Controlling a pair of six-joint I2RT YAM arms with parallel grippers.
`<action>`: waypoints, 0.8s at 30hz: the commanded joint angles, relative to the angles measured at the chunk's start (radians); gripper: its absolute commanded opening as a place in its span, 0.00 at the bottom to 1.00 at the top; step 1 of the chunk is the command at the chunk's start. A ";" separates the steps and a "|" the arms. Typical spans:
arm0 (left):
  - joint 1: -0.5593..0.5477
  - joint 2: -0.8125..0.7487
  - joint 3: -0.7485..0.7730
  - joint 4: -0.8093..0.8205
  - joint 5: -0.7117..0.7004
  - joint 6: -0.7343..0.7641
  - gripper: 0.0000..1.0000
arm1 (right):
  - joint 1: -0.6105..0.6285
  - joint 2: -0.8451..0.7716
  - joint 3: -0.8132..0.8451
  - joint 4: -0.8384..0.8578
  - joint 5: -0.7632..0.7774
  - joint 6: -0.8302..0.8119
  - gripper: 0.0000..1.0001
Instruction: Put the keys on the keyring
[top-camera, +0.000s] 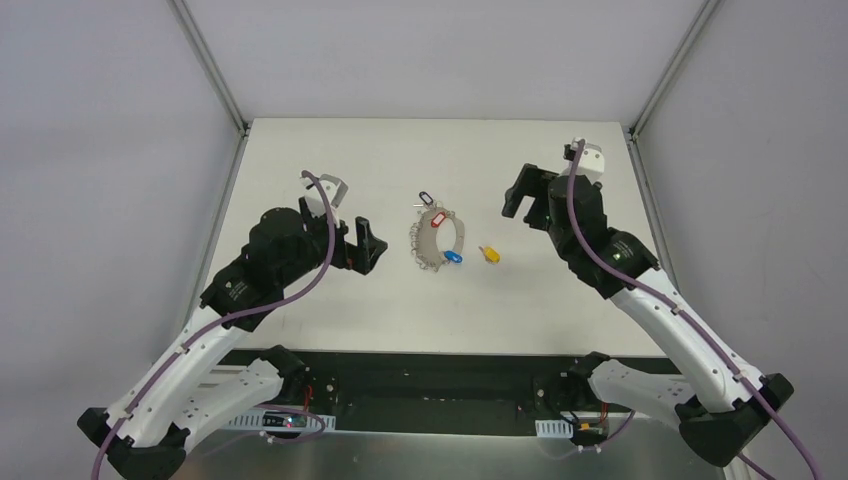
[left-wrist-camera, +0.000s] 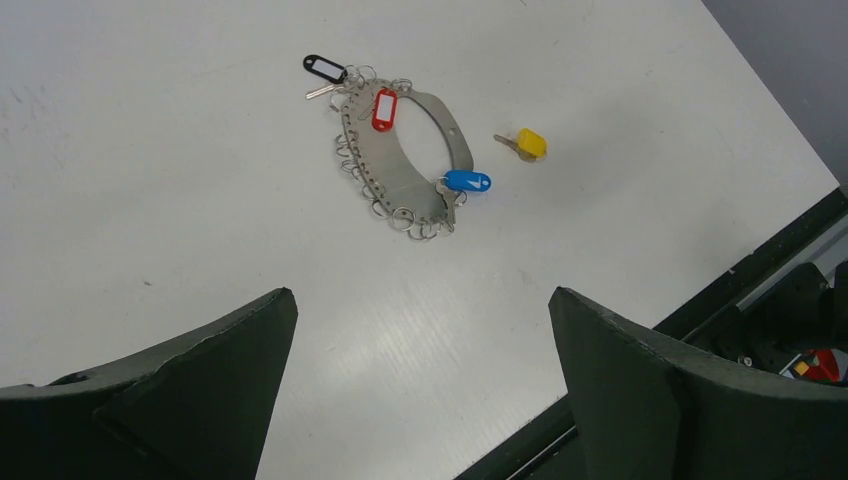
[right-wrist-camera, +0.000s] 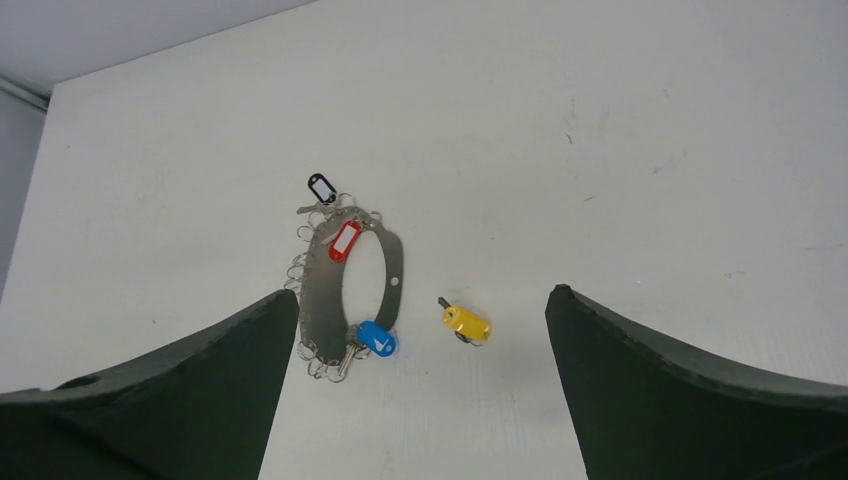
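The keyring (top-camera: 419, 246) is a flat silver oval band edged with small wire rings, lying mid-table. It carries a black tag (top-camera: 426, 197), a red tag (top-camera: 437, 219) and a blue tag (top-camera: 453, 256) with a silver key. A yellow-headed key (top-camera: 490, 254) lies loose just right of it, apart from the band. My left gripper (top-camera: 362, 243) hovers to the left of the keyring, open and empty. My right gripper (top-camera: 517, 195) hovers to the right, open and empty. The wrist views show the keyring (left-wrist-camera: 372, 160) (right-wrist-camera: 322, 290) and the yellow key (left-wrist-camera: 530, 144) (right-wrist-camera: 466, 323) ahead of the spread fingers.
The white table (top-camera: 300, 320) ends at a black strip (top-camera: 430, 385) along the near edge, where both arm bases sit. Grey walls and metal frame posts (top-camera: 215, 70) close in the back and sides.
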 joint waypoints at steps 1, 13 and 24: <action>0.006 0.028 0.064 -0.016 0.016 -0.035 0.99 | 0.022 0.031 0.052 -0.010 -0.042 0.031 0.99; 0.006 -0.006 -0.013 -0.027 -0.080 0.000 0.99 | 0.062 0.223 0.036 0.114 -0.392 0.010 0.99; 0.007 -0.037 -0.017 -0.028 -0.062 0.018 0.99 | 0.236 0.429 0.015 0.154 -0.213 0.015 0.87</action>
